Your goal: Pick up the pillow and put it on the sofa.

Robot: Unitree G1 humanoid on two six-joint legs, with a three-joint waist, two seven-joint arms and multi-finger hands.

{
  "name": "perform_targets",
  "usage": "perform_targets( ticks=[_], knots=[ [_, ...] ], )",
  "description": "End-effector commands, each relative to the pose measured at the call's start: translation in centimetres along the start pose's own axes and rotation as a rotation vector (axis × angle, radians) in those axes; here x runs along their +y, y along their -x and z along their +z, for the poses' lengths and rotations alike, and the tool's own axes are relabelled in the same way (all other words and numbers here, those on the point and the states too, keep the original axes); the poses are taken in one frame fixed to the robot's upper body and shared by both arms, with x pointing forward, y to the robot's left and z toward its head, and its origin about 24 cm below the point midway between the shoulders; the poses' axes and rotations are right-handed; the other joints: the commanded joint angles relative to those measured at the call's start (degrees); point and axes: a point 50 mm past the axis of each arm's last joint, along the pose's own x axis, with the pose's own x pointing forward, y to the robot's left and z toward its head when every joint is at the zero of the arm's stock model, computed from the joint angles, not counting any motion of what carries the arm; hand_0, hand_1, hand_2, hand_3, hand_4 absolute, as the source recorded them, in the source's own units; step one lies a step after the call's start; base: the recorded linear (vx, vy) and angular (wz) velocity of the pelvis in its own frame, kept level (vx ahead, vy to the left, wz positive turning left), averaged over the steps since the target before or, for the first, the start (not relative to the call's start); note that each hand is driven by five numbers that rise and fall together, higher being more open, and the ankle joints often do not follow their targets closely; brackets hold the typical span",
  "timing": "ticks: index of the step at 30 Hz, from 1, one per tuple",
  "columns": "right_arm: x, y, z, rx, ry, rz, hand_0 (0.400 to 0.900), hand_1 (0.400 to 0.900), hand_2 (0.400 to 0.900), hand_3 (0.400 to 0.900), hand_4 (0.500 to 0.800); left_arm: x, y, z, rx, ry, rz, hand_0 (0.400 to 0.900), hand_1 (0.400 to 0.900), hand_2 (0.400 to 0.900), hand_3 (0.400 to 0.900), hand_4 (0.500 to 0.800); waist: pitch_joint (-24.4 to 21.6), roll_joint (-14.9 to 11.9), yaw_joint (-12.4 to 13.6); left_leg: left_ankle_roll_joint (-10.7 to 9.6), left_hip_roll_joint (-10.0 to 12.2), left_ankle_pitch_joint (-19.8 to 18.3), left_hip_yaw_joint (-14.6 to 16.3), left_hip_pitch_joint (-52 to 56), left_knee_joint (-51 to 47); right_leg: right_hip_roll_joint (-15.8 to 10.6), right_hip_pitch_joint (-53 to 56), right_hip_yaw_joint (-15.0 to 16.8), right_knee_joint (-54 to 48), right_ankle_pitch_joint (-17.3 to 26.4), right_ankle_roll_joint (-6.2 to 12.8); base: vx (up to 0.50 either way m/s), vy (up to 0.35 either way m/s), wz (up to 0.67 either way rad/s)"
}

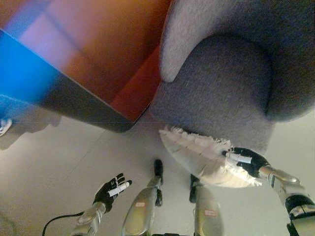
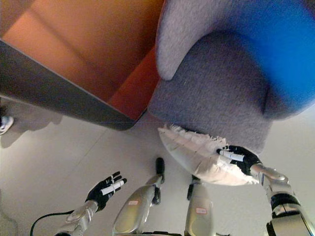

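A white pillow (image 1: 204,157) with a fringed edge hangs just in front of the grey sofa's seat (image 1: 216,88), held off the floor. My right hand (image 1: 247,161) is shut on the pillow's right end, fingers curled over its top edge. The sofa's seat cushion is rounded and its grey backrest and arm (image 1: 192,29) curve around it at the top right. Down at the lower left my left hand (image 1: 111,191) hangs over the floor with its fingers spread open, holding nothing, well away from the pillow.
An orange-red panel with a dark grey edge (image 1: 93,105) slants across the upper left, close beside the sofa's left side. Pale floor (image 1: 59,157) spreads below it. A shoe tip (image 1: 4,125) shows at the far left edge.
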Motion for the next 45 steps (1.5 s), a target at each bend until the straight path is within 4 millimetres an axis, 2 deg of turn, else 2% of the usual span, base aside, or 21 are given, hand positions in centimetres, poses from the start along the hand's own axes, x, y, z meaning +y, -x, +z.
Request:
perform_targets(
  ticks=[1, 4, 9, 16, 19, 23, 29, 34, 40, 45],
  knots=[
    [0.1, 0.5, 5.0, -0.25, 0.041, 0.101, 0.4, 0.4, 0.4, 0.4, 0.5, 2.3, 2.3, -3.7, 0.126, -0.035, 0.066, 0.9, 0.9, 0.9, 0.9, 0.8, -8.67, -2.14, -0.9, -3.62, -0.13, -10.2, 2.37, 4.48, 3.31, 0.73, 4.23, -1.94, -4.75, 0.34, 1.41, 0.14, -0.027, -0.01],
    [0.9, 0.4, 5.0, -0.241, 0.05, 0.145, 0.4, 0.4, 0.4, 0.4, 0.5, 2.6, 2.8, -4.8, 0.162, -0.029, 0.089, 0.9, 0.9, 0.9, 0.9, 0.8, -11.2, -3.15, -1.06, -3.54, -0.13, -9.96, 2.52, 7.23, 1.03, 1.17, 6.73, -1.84, -6.49, 0.85, 1.68, 0.16, -0.021, 0.01],
    [2.2, 0.6, 6.1, -0.263, 0.056, 0.216, 0.4, 0.4, 0.4, 0.4, 0.5, 2.9, 3.0, -5.2, 0.198, -0.014, 0.128, 0.9, 0.9, 0.9, 0.9, 0.8, -14.12, -4.71, -1.48, -3.36, -0.04, -10.11, 2.97, 10.42, -0.81, 1.53, 9.55, -1.64, -8.73, 1.77, 2.05, 0.12, -0.012, 0.02],
    [2.8, 1.0, 9.4, -0.322, 0.109, 0.265, 0.4, 0.4, 0.4, 0.4, 0.5, 3.5, 3.6, -6.3, 0.255, -0.004, 0.171, 0.9, 0.9, 0.9, 0.9, 0.8, -16.82, -6.46, -1.44, -3.16, -0.01, -11.4, 3.49, 13.05, -0.68, 1.58, 12.66, -1.66, -11.11, 2.58, 2.24, 0.1, -0.01, -0.01],
    [1.5, 1.6, 12.0, -0.349, 0.146, 0.22, 0.4, 0.4, 0.4, 0.4, 0.5, 3.5, 3.7, -6.8, 0.284, -0.017, 0.18, 0.9, 0.9, 0.9, 0.9, 0.8, -17.65, -7.28, -1.05, -3.16, 0.1, -11.83, 3.5, 13.81, -0.46, 1.75, 13.78, -1.72, -11.47, 2.59, 2.23, 0.11, -0.037, 0.0],
    [-1.7, 3.2, 16.1, -0.363, 0.164, 0.121, 0.4, 0.4, 0.4, 0.4, 0.5, 3.5, 3.9, -7.1, 0.306, -0.036, 0.176, 0.9, 0.9, 0.9, 0.9, 0.8, -18.31, -8.14, 0.3, -3.23, 0.23, -12.11, 3.02, 14.73, -0.63, 1.98, 14.97, -2.29, -12.1, 2.82, 2.34, 0.1, -0.033, 0.02],
    [-6.6, 7.1, 21.4, -0.381, 0.144, -0.04, 0.4, 0.4, 0.4, 0.4, 0.5, 3.8, 4.4, -7.7, 0.34, -0.064, 0.176, 0.9, 0.9, 0.9, 0.9, 0.8, -18.89, -9.37, 2.94, -3.31, 0.52, -11.87, 2.0, 14.9, -0.93, 2.62, 15.98, -2.8, -13.01, 3.17, 2.33, 0.1, -0.042, 0.1],
    [-7.6, 8.8, 24.5, -0.424, 0.112, -0.119, 0.4, 0.4, 0.4, 0.4, 0.5, 4.6, 5.1, -8.1, 0.373, -0.08, 0.2, 0.9, 0.9, 0.9, 0.9, 0.8, -18.33, -10.61, 4.42, -3.32, 0.61, -11.55, 0.96, 14.3, -1.14, 3.34, 16.17, -3.01, -13.72, 3.35, 2.03, 0.06, -0.069, 0.11],
    [-7.4, 9.3, 26.9, -0.466, 0.078, -0.182, 0.4, 0.4, 0.4, 0.4, 0.5, 5.4, 5.6, -8.2, 0.383, -0.097, 0.223, 0.9, 0.9, 0.9, 0.9, 0.8, -17.03, -11.37, 5.85, -3.49, 0.74, -10.89, -0.13, 13.22, -1.57, 4.01, 15.8, -3.2, -14.35, 3.54, 1.68, 0.04, -0.073, 0.1],
    [-7.8, 9.6, 27.8, -0.439, 0.016, -0.283, 0.4, 0.4, 0.4, 0.4, 0.5, 5.5, 5.6, -8.2, 0.381, -0.102, 0.228, 0.9, 0.9, 0.9, 0.9, 0.8, -15.84, -11.0, 7.0, -3.87, 0.54, -9.96, -1.45, 11.68, -2.26, 4.48, 15.17, -3.13, -15.71, 3.89, 1.34, 0.02, -0.061, 0.15]
  ],
)
